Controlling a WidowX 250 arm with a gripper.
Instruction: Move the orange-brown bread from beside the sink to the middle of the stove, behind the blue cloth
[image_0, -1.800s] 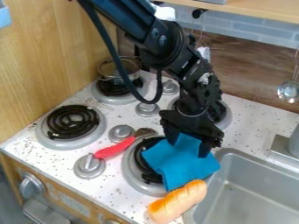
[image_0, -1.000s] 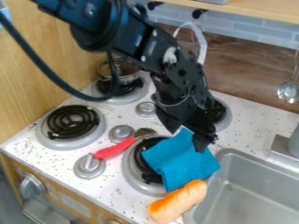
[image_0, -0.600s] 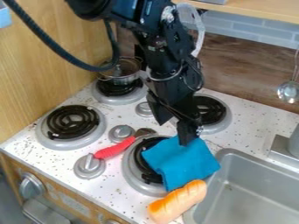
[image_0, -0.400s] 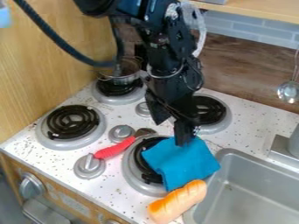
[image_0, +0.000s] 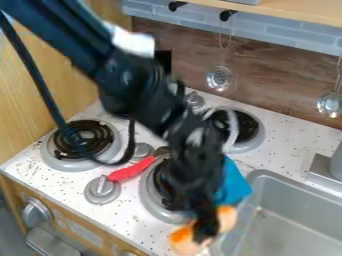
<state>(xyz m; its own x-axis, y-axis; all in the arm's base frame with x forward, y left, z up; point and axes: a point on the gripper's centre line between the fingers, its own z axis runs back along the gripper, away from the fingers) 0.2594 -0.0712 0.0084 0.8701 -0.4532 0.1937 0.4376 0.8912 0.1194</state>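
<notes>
Your orange-topped bread roll (image_0: 228, 218) lies on the worktop (image_0: 123, 221) at the near corner of the sink (image_0: 284, 220), partly hidden behind your hand (image_0: 204, 231); you cannot tell whether the hand is released or clenched. Just behind the roll, you see the blue cloth (image_0: 235, 184) beside the front burner (image_0: 150, 194), then the red handle (image_0: 131, 171) to the left and two hanging ladles (image_0: 220, 79) at the back
</notes>
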